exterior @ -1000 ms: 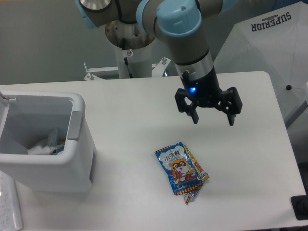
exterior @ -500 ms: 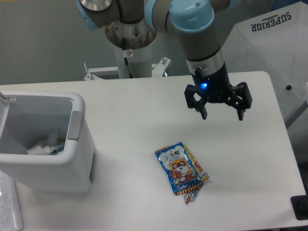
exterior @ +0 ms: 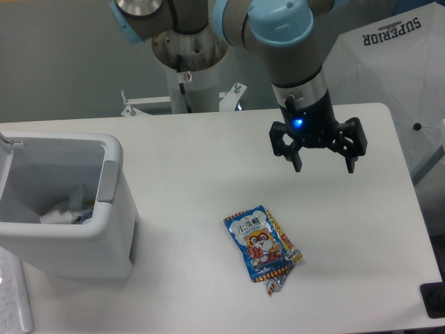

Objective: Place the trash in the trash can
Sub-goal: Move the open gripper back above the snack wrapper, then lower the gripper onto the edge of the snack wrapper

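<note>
Blue snack packet (exterior: 262,243) on table (exterior: 195,174), claw (exterior: 325,164) spread above

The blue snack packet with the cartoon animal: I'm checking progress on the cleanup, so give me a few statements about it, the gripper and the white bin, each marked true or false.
1. The flat blue snack packet lies on the white table. True.
2. The two-finger gripper is shut on the packet. False: it is open, holds nothing, and hangs up and to the right of the packet in the picture.
3. The white rectangular plastic trash can stands at the left of the picture. True.
4. The trash can is completely empty. False: some crumpled clear material shows inside it.
5. The packet leans against the trash can. False: bare table separates them.
</note>
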Tool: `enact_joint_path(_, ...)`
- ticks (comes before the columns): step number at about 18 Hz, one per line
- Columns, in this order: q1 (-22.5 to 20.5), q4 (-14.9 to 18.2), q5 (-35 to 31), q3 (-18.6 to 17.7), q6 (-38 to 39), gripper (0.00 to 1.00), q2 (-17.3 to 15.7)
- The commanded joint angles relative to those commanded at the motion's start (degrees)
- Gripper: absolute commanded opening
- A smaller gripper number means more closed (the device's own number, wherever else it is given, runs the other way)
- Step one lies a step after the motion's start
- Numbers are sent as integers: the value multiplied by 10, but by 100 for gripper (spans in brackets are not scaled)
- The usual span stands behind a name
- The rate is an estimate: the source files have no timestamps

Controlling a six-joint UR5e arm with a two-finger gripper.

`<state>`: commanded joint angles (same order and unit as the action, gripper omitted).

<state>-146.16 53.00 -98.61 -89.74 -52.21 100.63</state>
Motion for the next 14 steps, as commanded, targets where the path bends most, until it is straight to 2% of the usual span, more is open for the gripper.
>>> enact_joint_path(2, -2, 0, 0, -10, 0, 100, 1)
enact_joint_path(3, -2, -1, 0, -28, 1, 100, 1)
enact_joint_path(7, -9, -54, -1, -111, 13, 100, 4)
enact_joint_path(9, -7, -67, -3, -140, 50, 100, 7)
enact_joint_path(11, -7, -69, -3, -143, 95, 100, 36)
enact_joint_path(14, -7, -69, 1, -113, 143, 100, 91)
